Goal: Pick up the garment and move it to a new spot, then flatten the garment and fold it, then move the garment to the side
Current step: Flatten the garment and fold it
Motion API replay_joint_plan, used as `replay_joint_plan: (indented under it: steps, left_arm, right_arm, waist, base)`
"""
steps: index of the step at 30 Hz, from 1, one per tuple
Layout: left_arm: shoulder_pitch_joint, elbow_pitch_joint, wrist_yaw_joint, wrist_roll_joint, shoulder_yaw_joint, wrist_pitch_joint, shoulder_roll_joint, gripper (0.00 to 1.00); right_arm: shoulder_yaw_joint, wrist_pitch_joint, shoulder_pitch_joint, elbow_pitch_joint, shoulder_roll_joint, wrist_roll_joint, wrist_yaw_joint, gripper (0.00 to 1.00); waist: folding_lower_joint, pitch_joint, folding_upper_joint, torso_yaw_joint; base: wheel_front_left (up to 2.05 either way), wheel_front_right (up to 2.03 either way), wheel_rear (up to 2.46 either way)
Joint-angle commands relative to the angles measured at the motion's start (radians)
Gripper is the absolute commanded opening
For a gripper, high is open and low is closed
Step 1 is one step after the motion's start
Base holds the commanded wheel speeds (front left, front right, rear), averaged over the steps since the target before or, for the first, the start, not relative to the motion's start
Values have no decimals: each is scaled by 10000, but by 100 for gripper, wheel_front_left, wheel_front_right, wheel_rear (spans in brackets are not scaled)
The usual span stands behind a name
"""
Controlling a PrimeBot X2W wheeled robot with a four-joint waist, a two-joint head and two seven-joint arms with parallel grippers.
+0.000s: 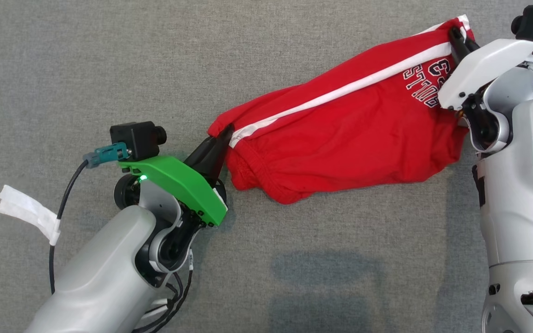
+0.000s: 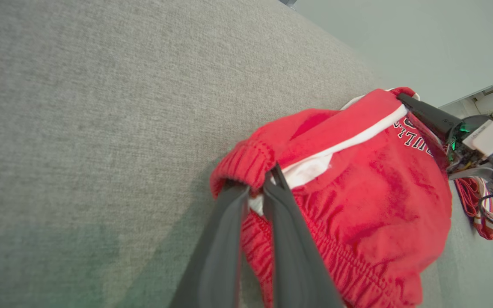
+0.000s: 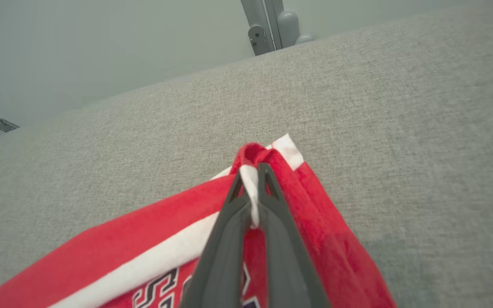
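Observation:
The garment [image 1: 340, 134] is a pair of red shorts with a white side stripe and dark lettering, stretched between my two grippers above the grey cloth surface. My left gripper [image 1: 222, 136] is shut on the garment's elastic waistband end [image 2: 246, 171] at the lower left. At the upper right, my right gripper [image 1: 456, 37] is shut on the hem corner [image 3: 253, 158] by the white stripe. The cloth sags in the middle, and its lower edge hangs in loose folds. From the left wrist view, the garment [image 2: 357, 205] runs away toward the right gripper [image 2: 405, 99].
A grey fabric-covered table [image 1: 109, 69] spreads under everything. A strip of white tape [image 1: 28, 210] hangs on the left arm's cable at the far left. In the right wrist view the table's far edge [image 3: 144, 90] and a metal stand [image 3: 268, 25] show beyond it.

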Motion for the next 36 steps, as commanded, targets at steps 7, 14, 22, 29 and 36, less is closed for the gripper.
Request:
replay_joint_plan:
  steps: [7, 14, 22, 29, 36]
  left_arm:
    - [11, 195, -120, 224, -142, -131, 116, 100]
    - [734, -1069, 930, 1614, -336, -1067, 1143, 100]
    - [2403, -3438, 3025, 3464, 73, -2399, 1964, 100]
    - [3506, -3773, 3265, 5601, 1306, -2506, 863, 100]
    - [4413, -3314, 2128, 6970, 2710, -2511, -500, 100]
  right_arm:
    - [376, -558, 30, 328, -109, -408, -15, 100]
    - [1596, -568, 601, -608, -847, -802, -15, 100]
    - [2920, 1124, 999, -1652, -2323, -291, -15, 100]
    - [3175, 2332, 979, -1331, -2829, 349, -15, 100]
    - [3186, 3314, 1332, -1020, -2782, 897, -6, 100]
  waist:
    - [0, -465, 0, -329]
    - [0, -968, 0, -749]
    - [0, -741, 0, -668]
    - [0, -266, 0, -67]
    - [0, -138, 0, 314]
  base:
    - [0, 0, 0]
    - [0, 0, 0]
    - [0, 0, 0]
    - [0, 0, 0]
    - [0, 0, 0]
